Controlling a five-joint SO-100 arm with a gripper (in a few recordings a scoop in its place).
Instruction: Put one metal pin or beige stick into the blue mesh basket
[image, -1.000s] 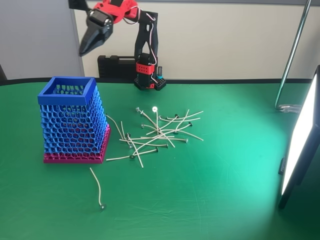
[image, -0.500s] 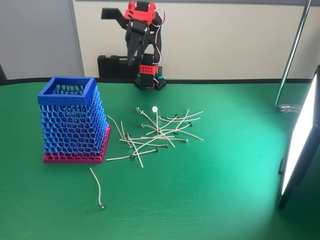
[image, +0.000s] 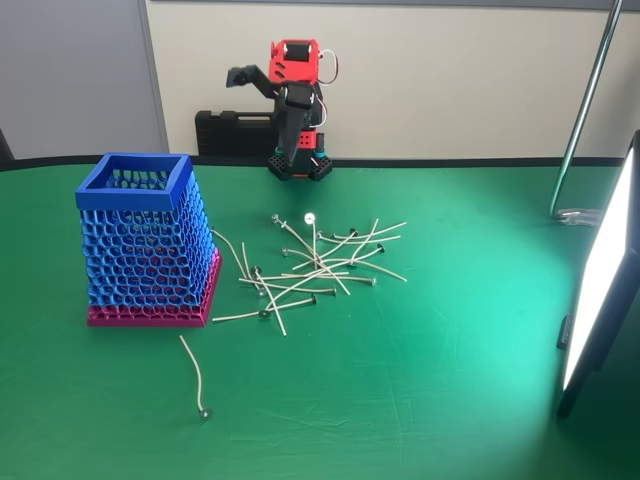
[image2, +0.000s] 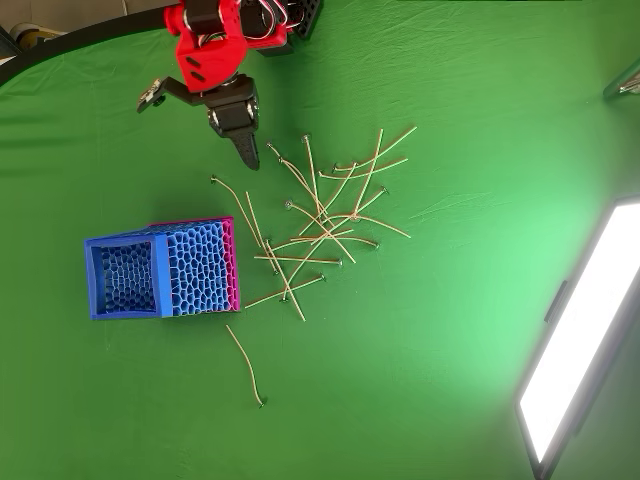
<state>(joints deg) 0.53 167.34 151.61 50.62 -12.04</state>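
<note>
Overhead view: gripper (image2: 247, 155) sits near the arm's base, tip pointing at the pile, fingers pressed together with nothing between them. Blue mesh basket (image2: 160, 272) stands upright on the green table (image2: 450, 120), left of the pile of beige sticks (image2: 320, 225). One stick (image2: 246, 365) lies alone, apart from the pile and just off the basket's base. Fixed view: gripper (image: 287, 150) hangs tip-down at the back edge, basket (image: 145, 240) at left, lone stick (image: 194, 375) in front of it.
</note>
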